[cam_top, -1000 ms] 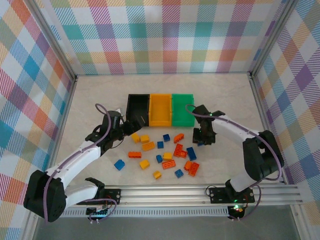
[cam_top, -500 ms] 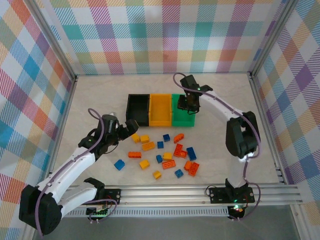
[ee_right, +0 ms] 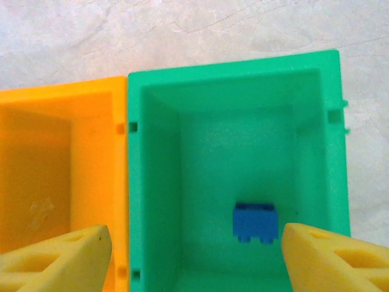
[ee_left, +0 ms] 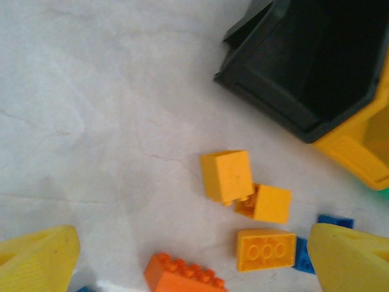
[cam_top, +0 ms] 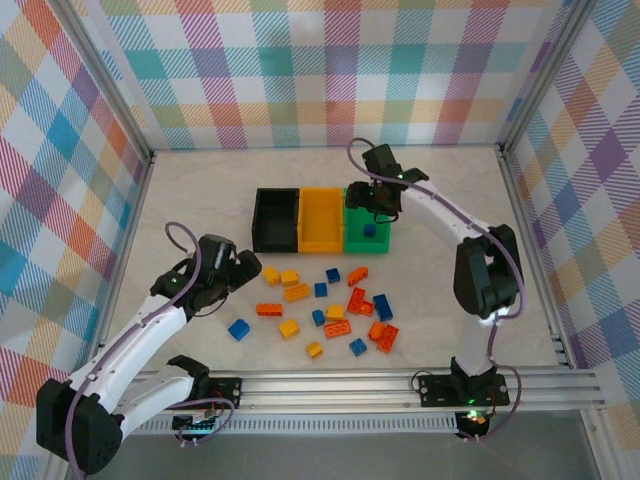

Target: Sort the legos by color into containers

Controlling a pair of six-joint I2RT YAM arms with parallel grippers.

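Legos [cam_top: 330,305] loose on the worktop [cam_top: 190,210], nearest yellow brick [ee_left: 227,175] straight ahead of the wide, empty left pincer [cam_top: 247,268]; right pincer [cam_top: 375,203] wide above the green bin [ee_right: 152,182], blue brick [ee_right: 255,222] inside.

Blue brick [ee_right: 255,222], green bin [ee_right: 152,182], probably orange-yellow bin [ee_right: 91,152].

We're in a robot test cell here, a lab rig and no one's home. Checked pastel panels [cam_top: 330,70] wall off the space beyond the right claw [cam_top: 375,207] and out to the side of the left claw [cam_top: 243,270], framed by bare aluminium posts [cam_top: 101,80]. Well behind both claws runs a slotted metal rail [cam_top: 350,382]. The pale tabletop [cam_top: 200,190] beneath them looks marble-printed, possibly laminate.
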